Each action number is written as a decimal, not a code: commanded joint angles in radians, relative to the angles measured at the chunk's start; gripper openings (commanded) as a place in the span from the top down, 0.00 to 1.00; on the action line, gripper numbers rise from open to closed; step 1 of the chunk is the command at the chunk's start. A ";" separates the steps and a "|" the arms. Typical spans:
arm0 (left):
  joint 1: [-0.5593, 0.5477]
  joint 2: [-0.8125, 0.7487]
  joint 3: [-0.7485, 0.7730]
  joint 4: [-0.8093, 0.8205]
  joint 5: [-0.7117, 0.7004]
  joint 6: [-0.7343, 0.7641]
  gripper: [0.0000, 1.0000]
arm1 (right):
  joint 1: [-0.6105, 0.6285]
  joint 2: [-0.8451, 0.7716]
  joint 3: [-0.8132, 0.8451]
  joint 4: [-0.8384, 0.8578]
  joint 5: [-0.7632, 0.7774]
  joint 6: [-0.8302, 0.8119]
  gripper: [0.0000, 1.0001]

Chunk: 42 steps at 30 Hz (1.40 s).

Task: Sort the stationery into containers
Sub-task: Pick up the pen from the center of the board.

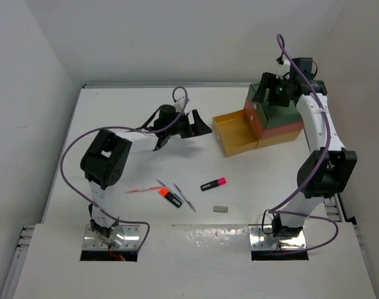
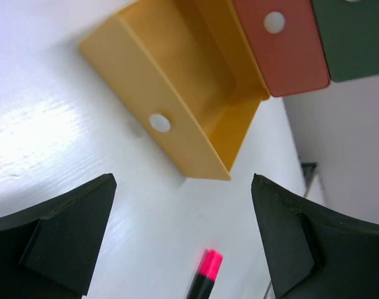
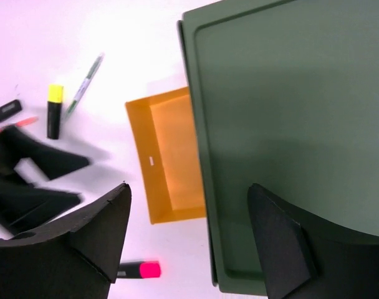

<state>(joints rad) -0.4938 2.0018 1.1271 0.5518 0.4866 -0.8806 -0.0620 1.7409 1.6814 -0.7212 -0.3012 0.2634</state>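
Highlighter: we judge the pink highlighter [image 1: 213, 184] to be light, stiff and smooth-sided. Its round barrel may roll or slip under a loose pinch.
Where to hold: we would close across the black barrel near its middle, fingers square to its length, away from the cap.
Pens and eraser: the orange highlighter [image 1: 169, 196], red pen [image 1: 139, 189] and grey pen [image 1: 184, 196] lie close together. The pens look thin and low and are probably harder to pinch. The eraser [image 1: 220, 209] is small and blocky.
Left gripper [image 2: 182, 180]: its fingers stand wide apart and hold nothing. The pink highlighter lies on the table below and between them, not touched, nearer the right finger [image 2: 289, 237].
Right gripper [image 3: 189, 187]: its fingers are spread and empty over the green drawer [image 3: 289, 124], well apart from all the stationery.
Drawers: the yellow drawer [image 2: 177, 143] is pulled out, and what we see of its inside is bare. The coral-red drawer [image 2: 283, 50] is pushed in.
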 commanded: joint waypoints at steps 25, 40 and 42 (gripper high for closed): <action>0.144 -0.794 -0.131 -1.512 -0.143 1.655 0.52 | 0.183 -0.400 -0.301 -0.029 -0.078 -0.087 0.54; 0.046 -0.756 -0.351 -1.302 -0.319 1.622 0.62 | 0.177 -0.472 -0.411 -0.018 -0.098 -0.047 0.55; 0.041 -0.732 -0.357 -1.297 -0.312 1.622 0.62 | 0.166 -0.468 -0.413 -0.018 -0.114 -0.032 0.55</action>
<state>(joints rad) -0.4385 1.2507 0.7784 -0.7918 0.1780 0.7330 0.1234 1.2900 1.2758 -0.7643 -0.3840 0.2047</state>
